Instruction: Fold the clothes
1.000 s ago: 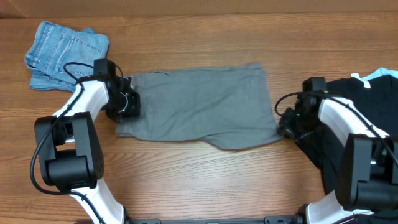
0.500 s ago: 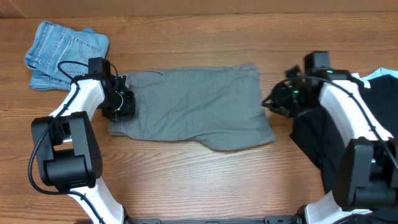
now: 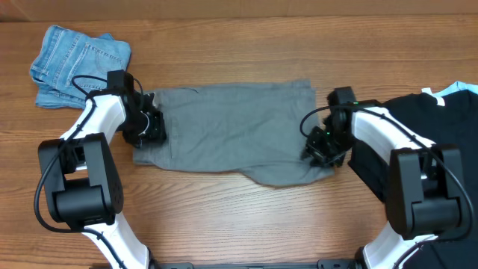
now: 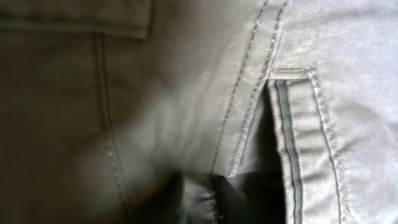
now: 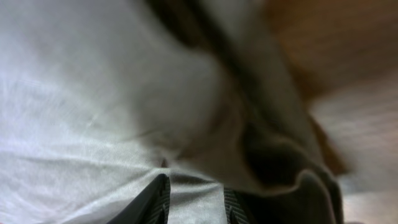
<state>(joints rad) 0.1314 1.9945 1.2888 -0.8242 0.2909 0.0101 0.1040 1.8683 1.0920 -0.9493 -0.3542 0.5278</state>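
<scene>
A pair of grey-olive cotton shorts (image 3: 231,127) lies spread flat across the middle of the wooden desk (image 3: 224,224), its long side running left to right and its lower right corner sagging into a rumpled lobe. The left gripper (image 3: 149,127) sits down on the left end of the shorts, right at the cloth's edge. Its wrist camera is filled with stitched seams and what looks like a belt loop, with only dark finger parts at the bottom of the view, so I cannot tell how far it is open or whether it holds the cloth. The right gripper (image 3: 320,148) rests on the right end of the shorts, just inside the edge. Its two fingertips (image 5: 155,199) stand a little apart with pale cloth between them, but whether that cloth is pinched I cannot tell. A folded light-blue denim garment (image 3: 78,63) lies at the far left corner, a small gap from the shorts. A black T-shirt (image 3: 448,119) lies at the right edge – just beside the right arm.
</scene>
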